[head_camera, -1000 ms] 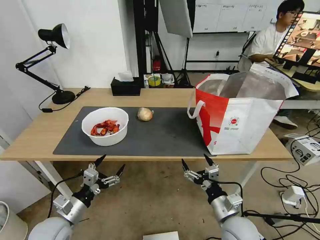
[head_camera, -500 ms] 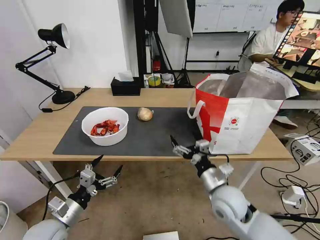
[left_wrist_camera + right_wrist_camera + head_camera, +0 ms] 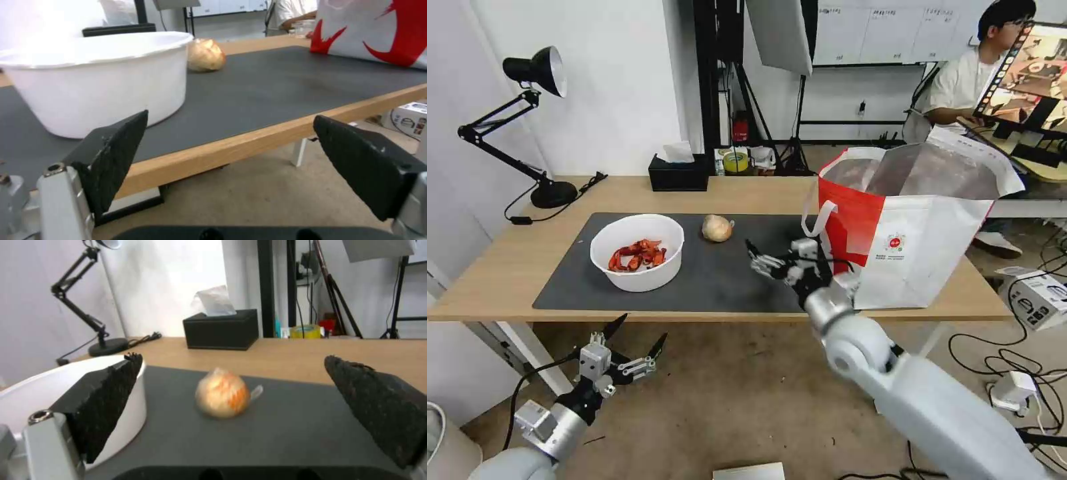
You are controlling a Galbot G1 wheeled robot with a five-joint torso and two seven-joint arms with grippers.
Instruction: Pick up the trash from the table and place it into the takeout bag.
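Your right gripper (image 3: 774, 255) hovers over the dark mat (image 3: 734, 280), fingers spread wide and empty, aimed at the tan ball (image 3: 717, 228) lying on the mat between the white bowl (image 3: 638, 253) and the takeout bag (image 3: 904, 233). Your left gripper (image 3: 630, 337) hovers in front of the table (image 3: 507, 267) edge nearest the bowl, also wide open, touching nothing.

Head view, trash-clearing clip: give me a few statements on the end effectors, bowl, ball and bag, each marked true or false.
1. The right end effector is open above the mat. True.
2. The tan ball lies inside the white bowl. False: it rests on the mat beside the bowl.
3. The left end effector hovers in front of the table edge, open. True.
4. The takeout bag lies tipped over. False: it stands upright, mouth open.
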